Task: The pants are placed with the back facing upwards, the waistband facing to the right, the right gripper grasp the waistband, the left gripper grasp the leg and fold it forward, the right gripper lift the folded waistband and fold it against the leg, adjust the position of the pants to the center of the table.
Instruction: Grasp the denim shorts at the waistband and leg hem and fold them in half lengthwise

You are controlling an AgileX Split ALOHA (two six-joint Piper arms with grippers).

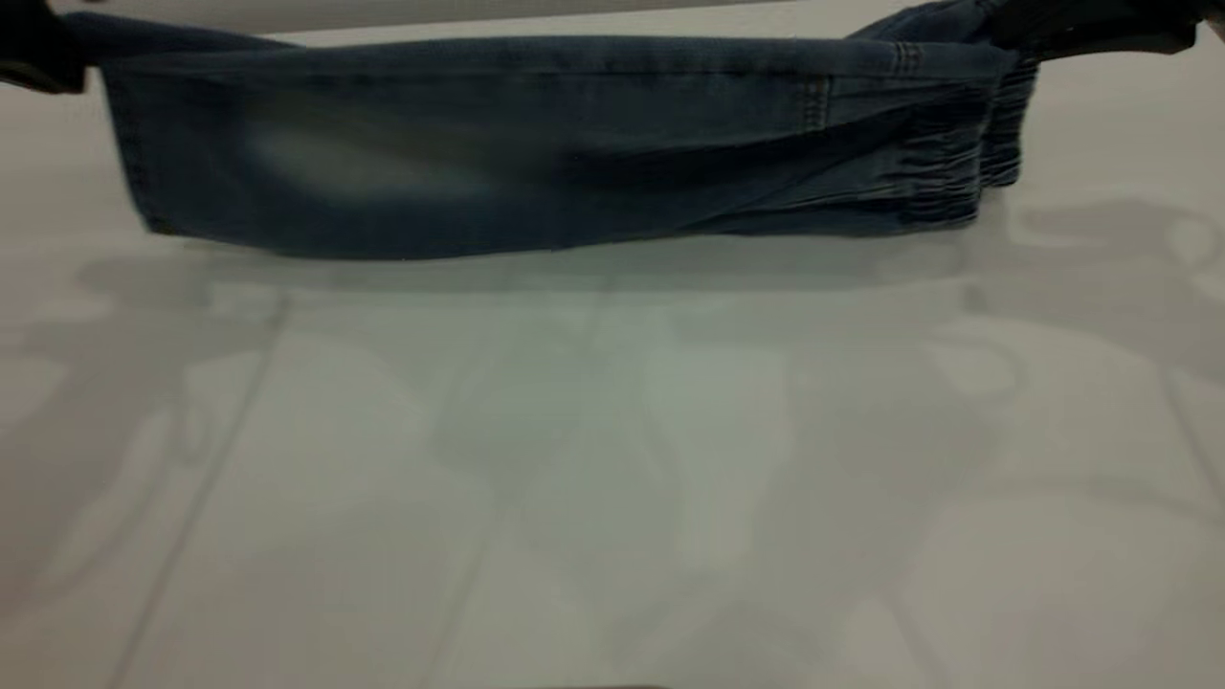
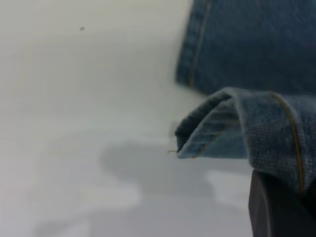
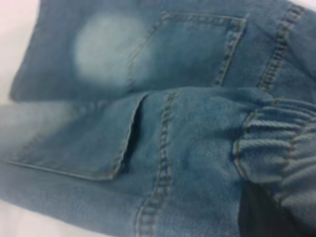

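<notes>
Denim pants (image 1: 536,144) hang in a long band across the far side of the table (image 1: 612,478), stretched between the two arms, with their lower edge at or just above the surface. The elastic waistband (image 1: 957,163) is at the right and the leg hem (image 1: 144,182) at the left.

At the upper left corner, the left end effector (image 1: 38,57) meets the hem end. Its wrist view shows hem cloth draped over a dark finger (image 2: 276,212), so it appears to be closed on the leg, though the jaws themselves are mostly hidden. At the upper right, the right end effector (image 1: 1081,29) sits on the bunched waistband. Its wrist view shows gathered elastic pressed against a dark finger (image 3: 261,217), and I judge it clamped there as well.

The cloth looks soft and limp. It sags between the grips and creases near the back pocket (image 3: 197,44), so it will not hold any shape of its own. Denim has moderate weight and a rough weave, so slipping seems unlikely if both layers are caught. The thick seams, the hem and the gathered waistband are the firmest places to grip. Both ends need to travel together, otherwise the middle will drag and wrinkle on the table.
</notes>
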